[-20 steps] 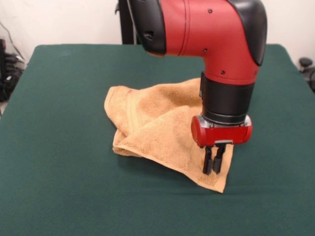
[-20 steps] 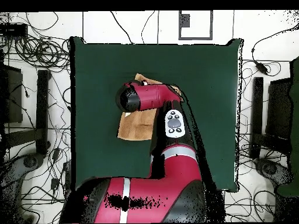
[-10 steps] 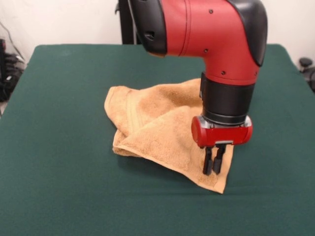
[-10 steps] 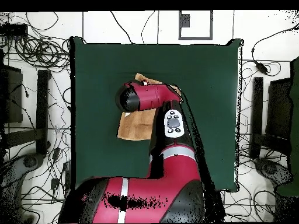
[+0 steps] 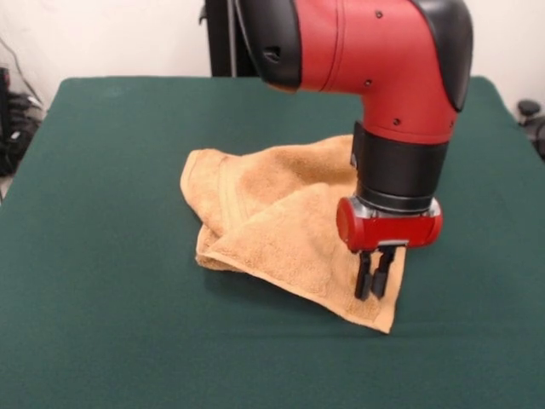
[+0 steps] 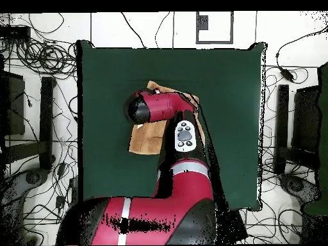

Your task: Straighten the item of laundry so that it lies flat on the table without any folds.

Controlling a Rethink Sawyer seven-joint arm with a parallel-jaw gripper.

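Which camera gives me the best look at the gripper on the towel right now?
The front view. It shows the gripper pointing down at the towel's near corner, fingers close together, over the table. In the overhead view the arm covers the gripper entirely; only parts of the towel show beside it.

Bright, even light; a soft shadow under the towel's near edge

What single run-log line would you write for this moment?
towel: folded over, not flat | gripper: at towel's near corner, nearly shut | table: green | step: straightening not yet done
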